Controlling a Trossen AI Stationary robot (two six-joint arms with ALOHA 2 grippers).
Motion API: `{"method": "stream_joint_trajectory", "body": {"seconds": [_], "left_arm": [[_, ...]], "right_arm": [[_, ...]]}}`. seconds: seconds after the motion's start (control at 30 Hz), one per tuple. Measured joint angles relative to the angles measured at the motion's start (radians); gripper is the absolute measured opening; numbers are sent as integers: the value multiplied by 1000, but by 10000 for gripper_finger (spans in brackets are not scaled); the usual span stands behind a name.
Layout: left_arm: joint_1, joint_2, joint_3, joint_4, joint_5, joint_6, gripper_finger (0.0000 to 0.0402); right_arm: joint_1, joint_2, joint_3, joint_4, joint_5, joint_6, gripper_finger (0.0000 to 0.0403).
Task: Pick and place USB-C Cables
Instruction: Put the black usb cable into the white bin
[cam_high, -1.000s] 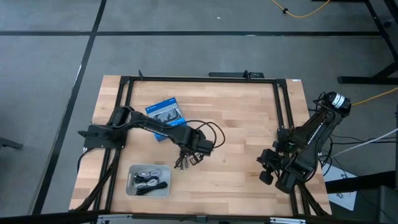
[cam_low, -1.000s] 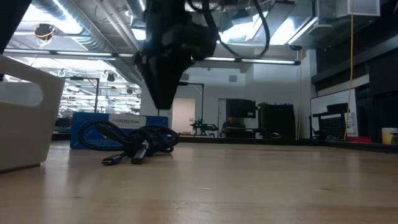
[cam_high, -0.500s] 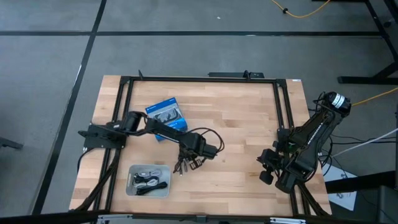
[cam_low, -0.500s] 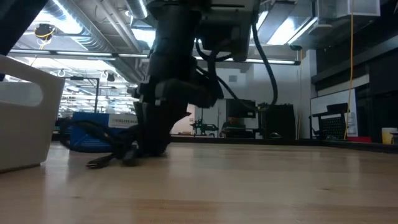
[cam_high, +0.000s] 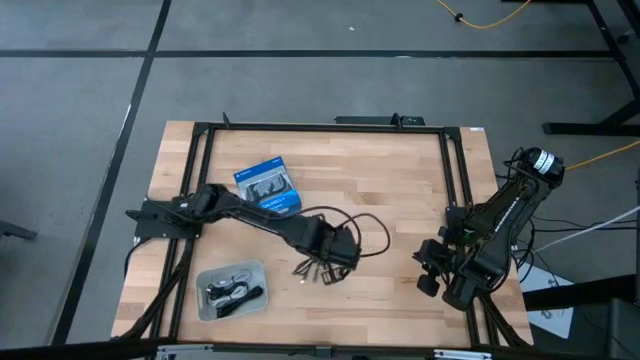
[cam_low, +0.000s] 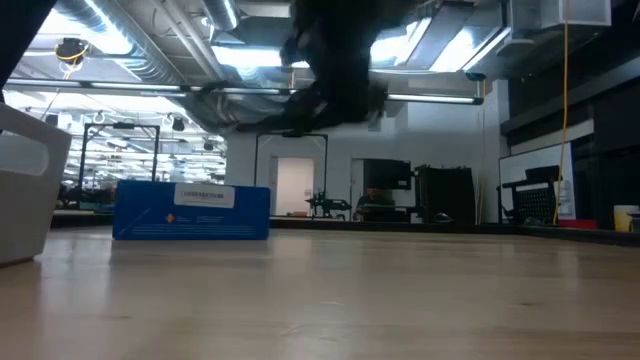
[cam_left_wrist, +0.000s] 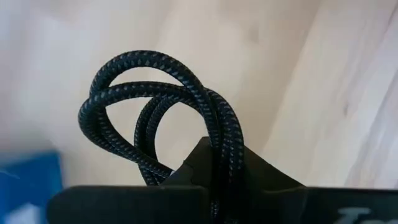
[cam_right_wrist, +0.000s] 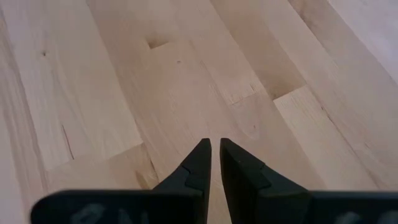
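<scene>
Left gripper (cam_high: 322, 268) hangs over the middle of the table (cam_high: 400, 180), clamped on one black braided USB-C cable (cam_left_wrist: 155, 118); the left wrist view shows its loops pinched between the dark fingers (cam_left_wrist: 214, 165) and standing clear of the wood, so I judge the grip taken across the bundle to keep the coil from falling open in transit; in the low view the gripper (cam_low: 335, 85) is well above the boards with nothing beneath it, which suits a carry rather than a pick. Right gripper (cam_right_wrist: 214, 155) waits at the right edge of the table, fingers together on nothing. Near the front left corner sits the grey bin (cam_high: 203, 285), the likely destination; it holds a tangle of black and pale cables whose number I cannot tell. Counted: one cable in the gripper, one bin, one blue box (cam_high: 268, 187) lying behind, two arms.
</scene>
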Motion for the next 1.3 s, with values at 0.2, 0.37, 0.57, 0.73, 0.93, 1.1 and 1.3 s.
{"method": "stream_joint_trajectory", "body": {"seconds": [0.2,0.37,0.57,0.73,0.93,1.1,1.3], "left_arm": [[-67,-16,209,-384,-101,-101,19],[-140,-34,167,-386,-16,-184,19],[-240,-63,-1,-393,102,-327,18],[-322,-93,-119,-394,168,-405,18],[-417,-187,-222,-394,125,-389,18],[-447,-198,-319,-393,156,-310,18],[-443,-194,-403,-363,188,-294,46]], "right_arm": [[0,0,0,8,0,0,41],[1,0,0,8,0,0,41],[1,0,0,7,1,0,41],[1,0,-1,7,1,0,41],[1,0,-2,15,2,3,41],[1,0,-2,17,2,4,41],[1,0,-2,29,1,4,41]]}}
